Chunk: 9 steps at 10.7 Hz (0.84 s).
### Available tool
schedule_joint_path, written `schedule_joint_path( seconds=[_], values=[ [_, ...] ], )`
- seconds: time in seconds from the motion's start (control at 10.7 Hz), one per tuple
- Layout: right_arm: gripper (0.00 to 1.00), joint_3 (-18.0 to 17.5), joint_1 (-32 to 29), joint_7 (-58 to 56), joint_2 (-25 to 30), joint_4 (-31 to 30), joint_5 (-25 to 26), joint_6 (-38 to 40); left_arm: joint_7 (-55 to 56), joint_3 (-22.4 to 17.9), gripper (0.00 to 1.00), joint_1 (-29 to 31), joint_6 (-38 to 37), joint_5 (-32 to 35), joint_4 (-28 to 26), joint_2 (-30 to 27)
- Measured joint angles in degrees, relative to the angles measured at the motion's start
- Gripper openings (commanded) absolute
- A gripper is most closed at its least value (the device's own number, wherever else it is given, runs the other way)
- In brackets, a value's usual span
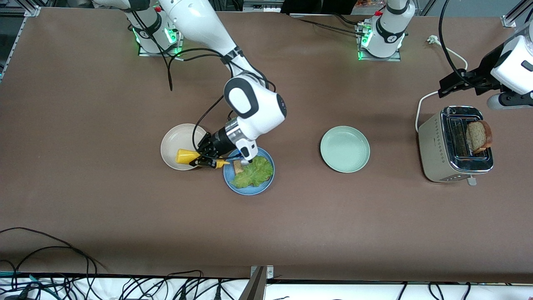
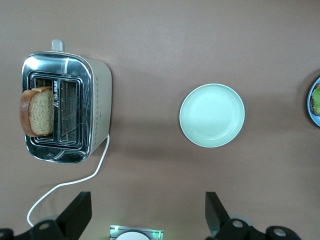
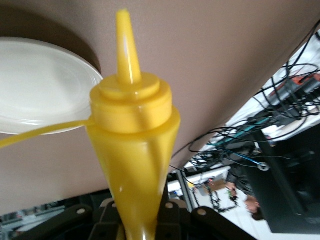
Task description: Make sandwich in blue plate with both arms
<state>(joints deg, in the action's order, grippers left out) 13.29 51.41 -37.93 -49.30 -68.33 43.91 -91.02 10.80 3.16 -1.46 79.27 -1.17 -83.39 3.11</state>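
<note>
The blue plate (image 1: pixel 249 189) sits mid-desk, under and beside the right end effector (image 1: pixel 207 157). On it lies one bread slice (image 1: pixel 238 166), mostly covered by the lettuce leaf (image 1: pixel 254 171). The second bread slice (image 1: pixel 479 136) stands in the toaster (image 1: pixel 454 143), just below the left end effector (image 2: pixel 147 215).

Right end effector: closed narrow around a yellow squeeze bottle (image 1: pixel 187 156), held nearly level over the gap between the beige plate (image 1: pixel 170 143) and the blue plate. Its nozzle (image 1: pixel 222 163) points toward the blue plate's rim. Left end effector: fingers (image 2: pixel 75 215) spread wide, holding nothing, hovering above the toaster end of the desk; this arm waits.

Risks, as we judge them:
- The nozzle reaches only about the plate's edge; a squeeze here could put sauce on the rim or the desk rather than the lettuce.
- The grip sits on the bottle's body, so extra closure to dispense may shoot out more than wanted, or let the bottle slip.
- The right wrist hangs well above the plate; if lowered too far, it could brush the lettuce and drag it off the bread.
- The toasted slice leans in its slot; a careless grasp could tip it out.

Hard to make out:
- The right wrist blocks part of the blue plate.
- Whether sauce is already on the lettuce, we cannot tell.
- The mint-green plate (image 1: pixel 344 148) appears bare.
</note>
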Motion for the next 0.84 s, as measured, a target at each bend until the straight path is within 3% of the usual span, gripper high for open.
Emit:
schedule_joint_path(
  seconds=[0.37, 0.84],
  values=[
    [0.17, 0.5, -5.7, -0.1, 3.1, 0.8, -12.6, -1.8, 0.0, 0.0, 1.00, 0.0, 0.0, 0.0, 0.0, 0.0],
    [0.16, 0.7, -18.5, -4.1, 6.7, 0.9, -38.8, -3.6, 0.0, 0.0, 1.00, 0.0, 0.0, 0.0, 0.0, 0.0]
  ],
)
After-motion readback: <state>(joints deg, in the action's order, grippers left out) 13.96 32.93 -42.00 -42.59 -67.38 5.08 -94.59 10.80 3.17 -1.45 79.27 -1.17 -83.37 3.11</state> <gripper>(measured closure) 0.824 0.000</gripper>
